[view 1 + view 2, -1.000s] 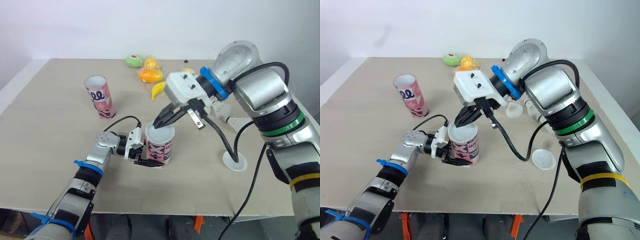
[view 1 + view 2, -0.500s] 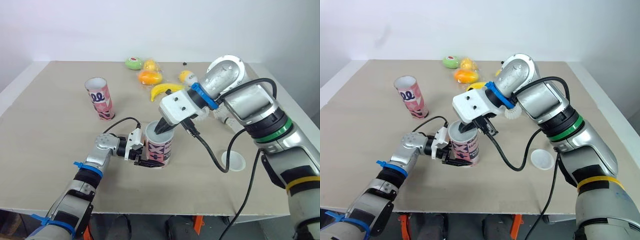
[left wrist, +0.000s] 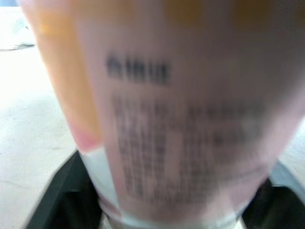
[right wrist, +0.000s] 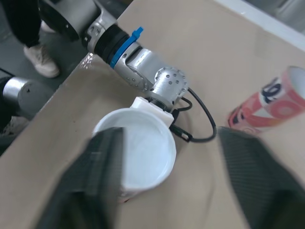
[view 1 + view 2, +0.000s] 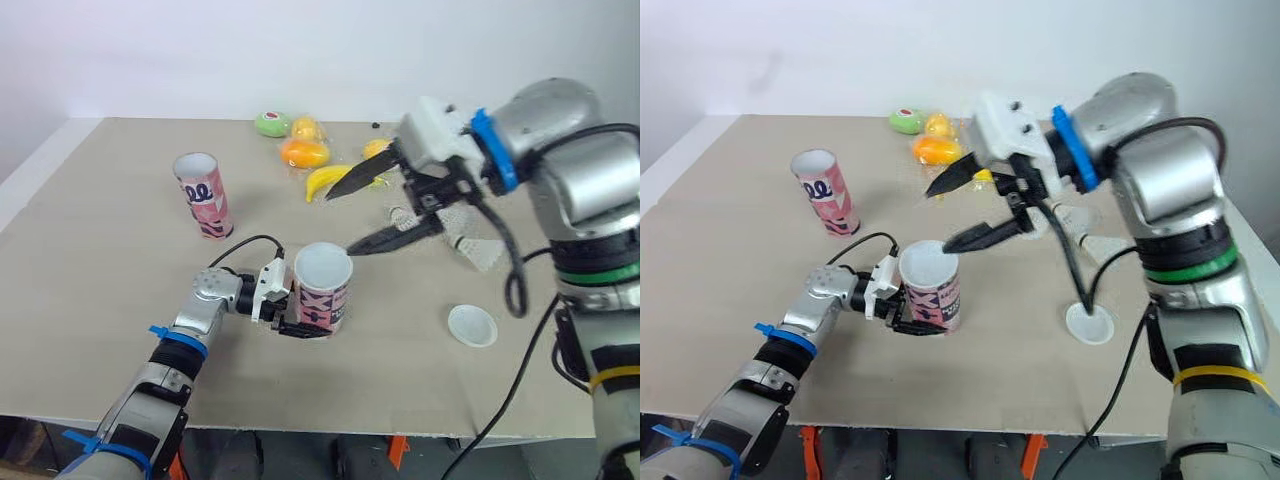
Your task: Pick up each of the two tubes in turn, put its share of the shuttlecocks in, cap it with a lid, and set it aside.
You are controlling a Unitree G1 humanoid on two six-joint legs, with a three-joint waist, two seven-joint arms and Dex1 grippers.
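While upright in the clamped left claw, tube just under the spread right claw.

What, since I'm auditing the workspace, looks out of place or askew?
The white shuttlecocks on the right and the fruit at the table's far edge: a banana, an orange fruit and a green piece have no part in the tube job. The near tube and far tube stand on their bases; nothing looks spilled.

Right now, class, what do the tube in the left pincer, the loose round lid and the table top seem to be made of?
Held tube: probably cardboard, matte printed pink-and-white wrap with small text. Lid: likely thin plastic, smooth white disc with a raised rim. Table top: perhaps laminate or board, uniform matte beige; uncertain.
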